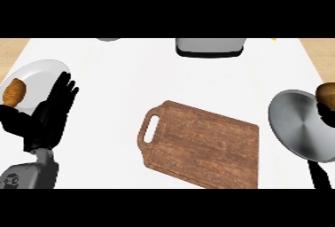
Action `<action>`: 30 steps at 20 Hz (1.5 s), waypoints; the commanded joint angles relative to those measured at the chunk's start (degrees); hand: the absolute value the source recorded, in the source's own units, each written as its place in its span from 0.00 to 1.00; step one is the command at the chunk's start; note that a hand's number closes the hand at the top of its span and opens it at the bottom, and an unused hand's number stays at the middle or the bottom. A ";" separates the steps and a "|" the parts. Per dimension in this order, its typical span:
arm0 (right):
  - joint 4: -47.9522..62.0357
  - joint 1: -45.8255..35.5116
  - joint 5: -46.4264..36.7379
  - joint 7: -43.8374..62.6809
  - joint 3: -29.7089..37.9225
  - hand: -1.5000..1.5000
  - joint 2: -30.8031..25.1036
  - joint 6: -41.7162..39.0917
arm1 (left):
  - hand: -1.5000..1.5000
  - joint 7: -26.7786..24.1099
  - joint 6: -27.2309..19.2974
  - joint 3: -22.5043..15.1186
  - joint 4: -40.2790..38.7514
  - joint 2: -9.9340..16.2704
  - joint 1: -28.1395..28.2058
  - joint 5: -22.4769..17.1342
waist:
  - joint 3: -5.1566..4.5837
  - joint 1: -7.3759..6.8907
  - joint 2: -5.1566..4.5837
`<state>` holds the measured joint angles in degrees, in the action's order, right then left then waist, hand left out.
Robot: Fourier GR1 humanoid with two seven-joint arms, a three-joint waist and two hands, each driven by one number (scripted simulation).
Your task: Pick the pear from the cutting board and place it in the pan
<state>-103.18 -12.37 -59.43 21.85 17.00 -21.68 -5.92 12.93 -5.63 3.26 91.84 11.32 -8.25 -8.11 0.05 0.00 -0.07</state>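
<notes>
The brown pear (327,94) is at the far right edge of the head view, over the upper right rim of the grey pan (297,126). Black fingers of my right hand (325,113) curl just under the pear; the rest of that hand is cut off by the edge. The pan's black handle (320,175) points toward the lower edge. The wooden cutting board (203,148) lies in the middle with nothing on it. My left hand (51,116) rests open at the left, fingers up, over the edge of a white plate.
A white plate (39,77) at the left holds a brown bread-like item (13,92). A grey appliance (209,46) stands at the counter's back edge, and a small grey object (109,39) shows at the back left.
</notes>
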 commanded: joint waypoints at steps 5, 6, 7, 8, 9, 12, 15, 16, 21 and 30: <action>24.42 -1.02 6.22 -19.67 5.44 1.00 -1.89 13.24 | 0.50 1.88 -0.49 -0.69 2.50 -0.62 0.42 1.01 | 0.04 -0.72 -0.11; 27.63 -5.76 7.46 -19.36 5.26 1.00 -3.67 10.58 | 0.50 1.10 1.23 1.97 0.08 1.36 -1.27 -0.49 | 0.00 -0.74 -0.13; 31.83 -4.58 5.17 -21.85 4.06 1.00 -1.62 15.55 | 0.50 2.56 -0.08 1.39 -0.63 0.68 -3.70 0.16 | 0.04 -0.78 -0.25; 32.63 -3.18 7.41 -25.22 5.49 1.00 -2.63 15.71 | 0.50 -1.77 3.27 2.60 -4.35 1.06 -2.43 -1.65 | 0.00 -0.37 -0.18; 37.08 -7.20 5.36 -23.53 4.50 1.00 -3.68 15.61 | 0.50 2.50 0.13 0.54 -0.28 -0.26 -2.54 0.62 | 0.00 -0.58 -0.09; 46.67 -8.94 2.69 -25.70 4.61 1.00 -4.20 20.74 | 0.50 2.59 -0.61 -0.64 2.34 -1.00 -1.19 1.90 | 0.02 -0.82 -0.12; 50.71 -8.46 7.81 -22.17 9.63 1.00 -1.96 19.89 | 0.50 0.22 1.61 1.72 -1.73 -0.26 -2.47 -0.64 | 0.04 -0.60 -0.26; 53.25 -10.97 8.33 -20.35 10.88 0.00 -4.80 16.86 | 0.50 1.20 2.73 0.86 1.76 0.33 0.87 -0.73 | 0.03 -1.17 -0.14; 67.44 -13.04 11.52 -31.60 11.97 0.00 -7.07 18.53 | 0.50 -0.46 -1.07 -1.62 -2.20 -3.02 -3.37 3.72 | 0.07 -0.78 -0.34; 61.17 -11.01 28.71 -43.34 22.33 0.00 -8.17 13.85 | 0.50 -1.97 2.48 2.64 -1.12 -0.18 0.89 0.57 | -0.03 0.76 0.19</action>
<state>-40.22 -25.10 -37.94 -16.26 34.53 -28.64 11.01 13.91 -4.16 4.42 92.60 10.49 -8.34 -7.21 0.08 -0.15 -0.04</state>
